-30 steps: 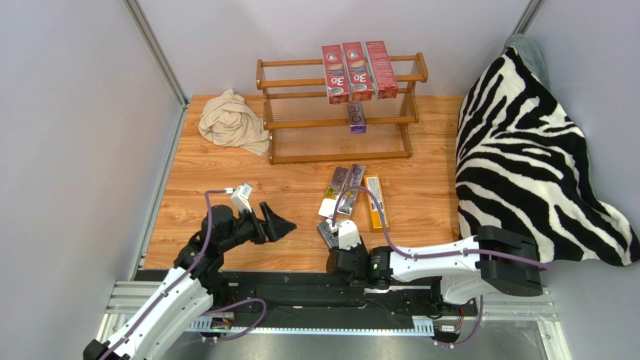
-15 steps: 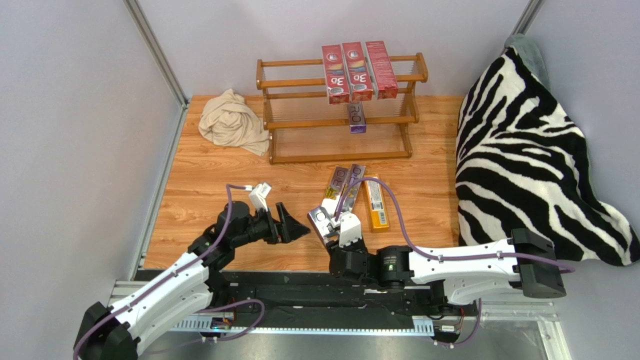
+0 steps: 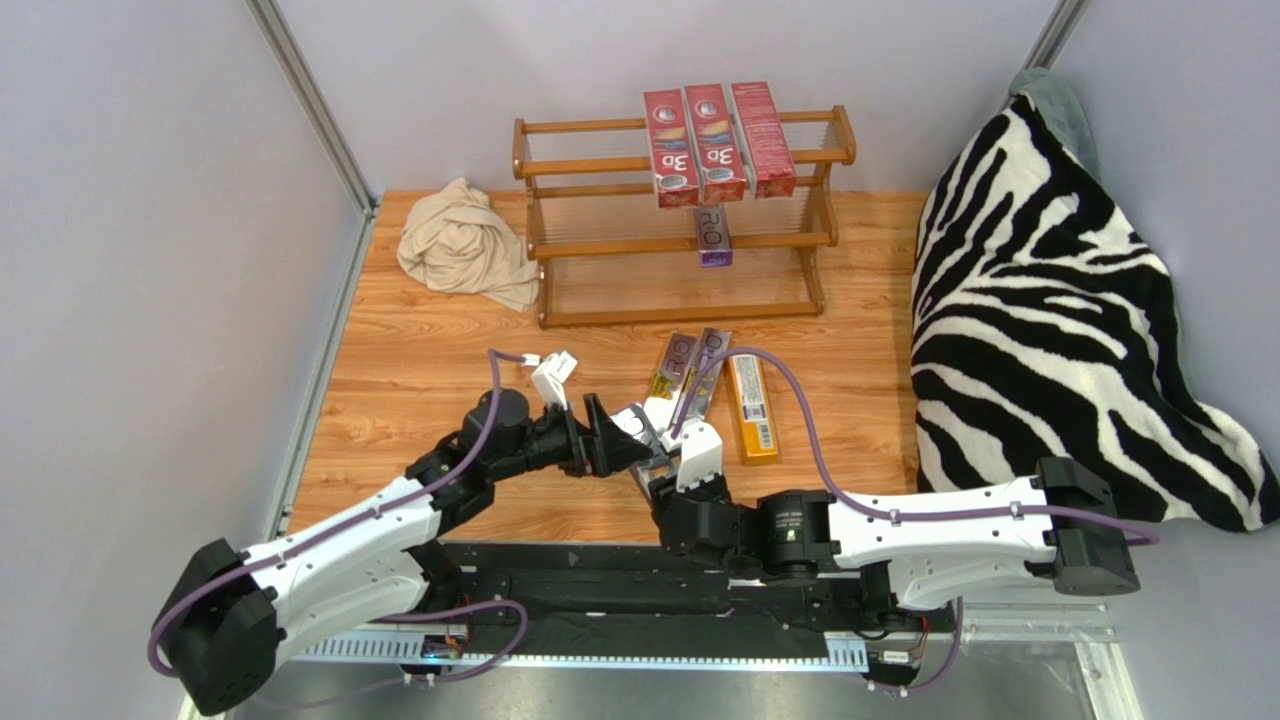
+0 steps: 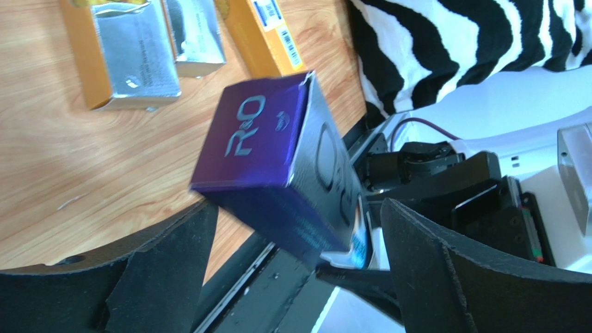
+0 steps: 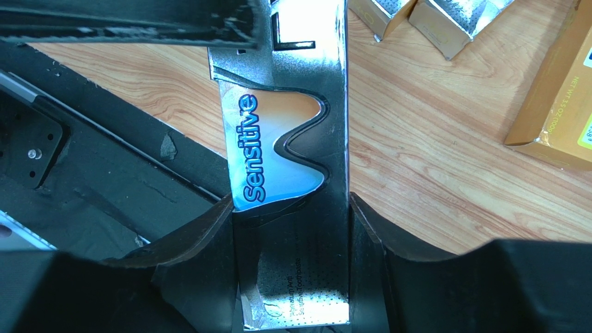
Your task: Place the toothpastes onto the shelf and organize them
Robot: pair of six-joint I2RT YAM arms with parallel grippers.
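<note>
My right gripper point(image 5: 290, 201) is shut on a silver and purple toothpaste carton point(image 5: 292, 139) marked "Sensitive", held above the near table edge point(image 3: 649, 455). My left gripper point(image 4: 299, 208) is open, and the carton's purple end point(image 4: 271, 152) sits between its fingers point(image 4: 160, 277), apart from both. The wooden shelf point(image 3: 601, 248) stands at the back. Three red cartons point(image 3: 715, 143) lie on its top tier and one silver carton point(image 3: 714, 236) on the middle tier. Two silver cartons point(image 3: 684, 372) and an orange one point(image 3: 751, 402) lie on the table in front of the shelf.
A beige cloth point(image 3: 466, 240) lies left of the shelf. A zebra-striped blanket point(image 3: 1052, 315) covers the right side. Grey walls enclose the table, and a black rail point(image 3: 601, 563) runs along its near edge.
My left arm has swung right, bringing its open fingers around the end of the carton. The right gripper has raised and tilted that carton slightly.
</note>
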